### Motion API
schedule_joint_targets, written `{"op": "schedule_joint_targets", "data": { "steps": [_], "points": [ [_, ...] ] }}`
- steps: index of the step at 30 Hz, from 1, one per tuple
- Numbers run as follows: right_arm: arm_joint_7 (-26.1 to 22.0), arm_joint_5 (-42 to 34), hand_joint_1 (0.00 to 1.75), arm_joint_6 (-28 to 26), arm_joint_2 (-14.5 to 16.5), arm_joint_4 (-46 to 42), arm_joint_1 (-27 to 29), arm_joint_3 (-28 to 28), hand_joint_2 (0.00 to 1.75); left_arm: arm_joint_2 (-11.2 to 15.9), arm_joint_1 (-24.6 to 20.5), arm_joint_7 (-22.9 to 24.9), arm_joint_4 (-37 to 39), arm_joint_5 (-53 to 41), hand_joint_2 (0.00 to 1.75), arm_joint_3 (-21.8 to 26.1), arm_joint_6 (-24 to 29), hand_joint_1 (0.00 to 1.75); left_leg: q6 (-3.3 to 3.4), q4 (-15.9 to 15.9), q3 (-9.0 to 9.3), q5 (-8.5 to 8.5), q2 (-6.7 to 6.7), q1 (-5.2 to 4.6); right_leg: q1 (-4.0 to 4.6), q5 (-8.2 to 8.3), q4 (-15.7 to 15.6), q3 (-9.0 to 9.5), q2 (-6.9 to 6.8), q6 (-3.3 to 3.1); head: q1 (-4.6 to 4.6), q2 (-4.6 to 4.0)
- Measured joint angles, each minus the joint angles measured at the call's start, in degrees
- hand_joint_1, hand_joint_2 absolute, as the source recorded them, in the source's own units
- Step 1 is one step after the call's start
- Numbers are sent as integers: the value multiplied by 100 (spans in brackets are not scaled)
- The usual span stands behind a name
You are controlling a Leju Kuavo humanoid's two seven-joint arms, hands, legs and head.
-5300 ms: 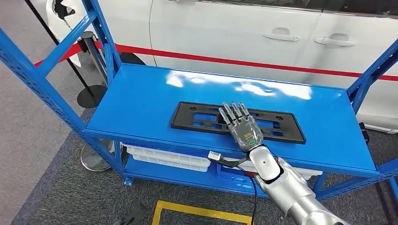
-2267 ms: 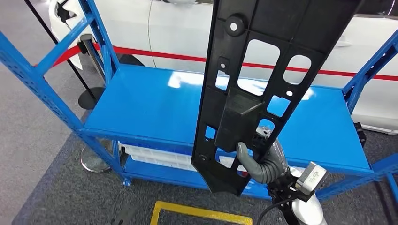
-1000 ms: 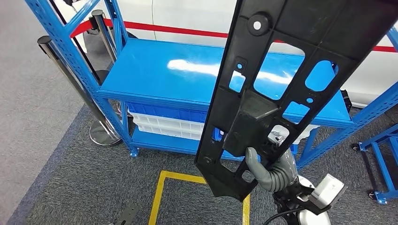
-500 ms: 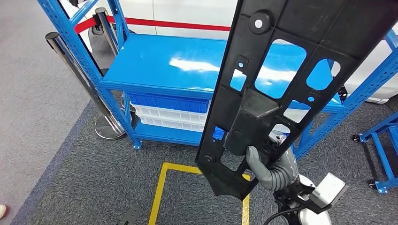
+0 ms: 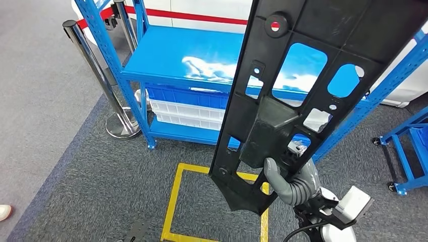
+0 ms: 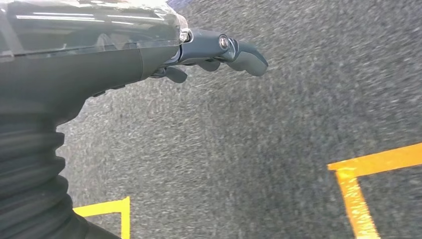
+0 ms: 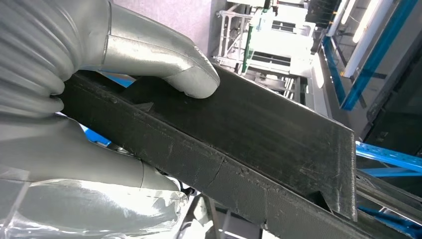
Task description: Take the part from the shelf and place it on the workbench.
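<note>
Above the right hand (image 5: pixel 295 182), black part (image 5: pixel 303 91) gripped upright

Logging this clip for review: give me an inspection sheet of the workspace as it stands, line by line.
Surface: blue shelf, its top level bare and glossy; no workbench seen.
Job's things: black plastic part, off the shelf, held upright close to the head camera.
Clutter: white and blue bins on the lower shelf levels.
Hands: right hand grips the part's lower end; left hand holds nothing, hanging over the floor.
Cables: black cable at the right wrist.
Surroundings: grey carpet with yellow floor tape, metal post, white car behind, a shoe at the edge.
</note>
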Motion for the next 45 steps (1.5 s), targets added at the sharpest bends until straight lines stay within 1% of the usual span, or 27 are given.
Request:
{"op": "schedule_joint_targets", "data": {
  "steps": [2, 3, 4, 6, 8, 10, 11, 12, 14, 15, 16, 18, 20, 22, 24, 26, 28, 29, 31, 33, 36, 37, 38, 40, 42, 43, 45],
  "points": [
    [0, -1, 175, 1, 1, 0, -23, 1, 175, -3, 0, -1, 0, 1, 175, 0, 0, 0, -49, 44, -125, 102, -8, -11, 30, -51, -843, 620, 7, -61, -2, 0],
    [-1, -2, 175, 2, 1, 1, -35, 2, 175, -4, 0, -1, 0, 2, 175, 1, 0, 0, -79, 46, -152, 156, -10, -12, 49, -134, -1144, 810, 13, -90, -2, 0],
    [-2, -4, 175, 3, 1, 2, -45, 2, 175, -5, 1, -1, 0, 4, 175, 1, 0, 0, -114, 30, -169, 217, -10, -11, 71, -188, -1311, 887, 15, -119, -3, 0],
    [-4, -8, 175, 8, 0, 7, -54, 2, 175, -5, 13, -2, 0, 13, 175, 2, 1, 0, -184, 2, -205, 286, -14, -5, 64, -82, -1363, 813, 3, -197, -3, 0],
    [-4, -9, 175, 13, 3, 14, -61, 2, 175, -3, 27, 0, 0, 17, 175, 1, 2, 0, -236, 232, -326, -41, -25, 4, 36, 79, -1390, 667, -21, -293, -5, 0],
    [-5, -15, 175, 15, 7, 24, -64, 2, 175, -2, 27, 2, 0, 16, 175, 1, 2, 0, -273, 890, -494, -671, -28, 24, 33, 241, -1383, 473, -34, -346, -7, 0],
    [-5, -21, 175, 15, 7, 32, -64, 2, 175, -2, 27, 3, 0, 15, 175, 1, 2, 0, -294, 1273, -550, -874, -27, 29, 37, 320, -1372, 367, -39, -348, -7, 0],
    [-5, -29, 175, 15, 7, 41, -64, 2, 175, -3, 27, 3, 0, 12, 175, 1, 1, 0, -309, 1570, -557, -922, -27, 30, 40, 398, -1356, 256, -42, -344, -7, 0],
    [-6, -46, 175, 15, 7, 57, -62, 2, 175, -3, 25, 2, 0, 6, 175, 1, 0, 0, -314, 1663, -342, -649, -27, 31, 42, 544, -1313, 29, -46, -323, -7, 0],
    [-9, -55, 175, 14, 7, 61, -62, 2, 175, -2, 20, 1, 0, 2, 175, 1, 0, 0, -299, 1407, -79, -501, -28, 31, 42, 615, -1286, -73, -45, -307, -7, 0],
    [-14, -64, 175, 13, 7, 60, -59, 2, 175, -1, 10, -2, -1, -3, 175, 1, 1, 0, -274, 990, 276, -483, -30, 26, 48, 678, -1261, -158, -43, -285, -7, 0],
    [-28, -85, 175, 9, 5, 51, -56, 1, 175, 1, -14, -28, -2, -34, 175, -1, 17, 0, -215, 143, 874, -677, -37, 0, 60, 791, -1235, -242, -49, -227, -5, 0],
    [-37, -105, 175, 2, 4, 46, -51, -2, 175, 1, -19, -62, -3, -80, 175, -9, 56, 0, -149, -175, 1016, -770, -35, -29, 57, 906, -1270, -257, -58, -151, -3, 0],
    [-20, -129, 175, -5, -3, 47, -28, -7, 175, -1, -7, -73, -2, -109, 175, -19, 84, 0, -59, -180, 926, -651, 7, -21, 29, 887, -1226, -312, -32, -79, -3, 0],
    [26, -169, 175, -5, -17, 49, -1, -18, 175, -2, -1, -72, -2, -120, 175, -30, 91, 0, 10, -196, 796, -511, 61, -6, 2, 496, -772, -505, 2, -28, -2, 0],
    [66, -207, 175, 0, -35, 53, 29, -38, 175, -2, 3, -73, -2, -127, 175, -39, 91, 0, 29, -183, 634, -388, 113, -11, -7, -24, 3, -752, 11, 14, -2, 0],
    [92, -221, 175, 7, -50, 57, 63, -63, 175, -2, 8, -73, -2, -136, 175, -42, 90, 0, 17, -150, 479, -289, 186, -15, -13, -209, 327, -717, 5, 35, -2, 0],
    [101, -228, 175, 10, -54, 58, 72, -75, 175, -3, 8, -71, -2, -142, 175, -42, 88, 0, 5, -126, 414, -256, 226, -14, -13, -147, 140, -513, -11, 33, -2, 0],
    [112, -244, 175, 14, -57, 53, 71, -95, 175, -8, 6, -64, -2, -158, 175, -45, 85, 0, -29, -69, 318, -217, 307, -21, 1, 37, -639, 89, -145, -4, -2, 0],
    [122, -264, 175, 25, -58, 40, 69, -108, 175, -13, 4, -55, -2, -173, 175, -49, 83, 0, -77, -23, 276, -194, 384, -40, 40, 116, -1174, 431, -260, -75, -2, 0],
    [135, -289, 175, 44, -65, 23, 86, -143, 175, -20, 1, -44, -2, -175, 175, -50, 87, 0, -172, -11, 261, -166, 474, -40, 62, 173, -1250, 407, -169, -191, -3, 0],
    [138, -293, 175, 48, -68, 14, 89, -156, 175, -22, 1, -40, -2, -175, 175, -50, 90, 0, -210, 34, 240, -208, 425, -31, 49, 209, -1264, 389, -126, -234, -3, 0],
    [139, -294, 175, 51, -71, 5, 91, -166, 175, -24, 4, -36, -2, -175, 175, -50, 93, 0, -243, 176, 181, -325, 325, -21, 34, 247, -1280, 369, -86, -279, -4, 0],
    [139, -296, 175, 58, -74, -10, 100, -180, 175, -24, 18, -23, -2, -174, 175, -50, 97, 0, -286, 813, -74, -740, 84, -6, 27, 312, -1290, 308, -3, -339, -4, 0],
    [139, -296, 175, 62, -76, -15, 126, -194, 175, -24, 37, -8, -2, -174, 175, -50, 98, 0, -294, 1546, -357, -1077, 3, -3, 42, 367, -1283, 233, 113, -357, -4, 0],
    [139, -294, 175, 63, -77, -17, 142, -202, 175, -24, 44, -3, -2, -174, 175, -50, 98, 0, -287, 1681, -391, -1095, -4, -3, 48, 391, -1278, 202, 179, -354, -4, 0],
    [139, -283, 175, 65, -78, -34, 169, -223, 175, -24, 49, 1, -2, -178, 175, -50, 97, 0, -245, 1244, -116, -817, -55, -4, 56, 428, -1261, 164, 314, -334, -4, 0]
  ]
}}
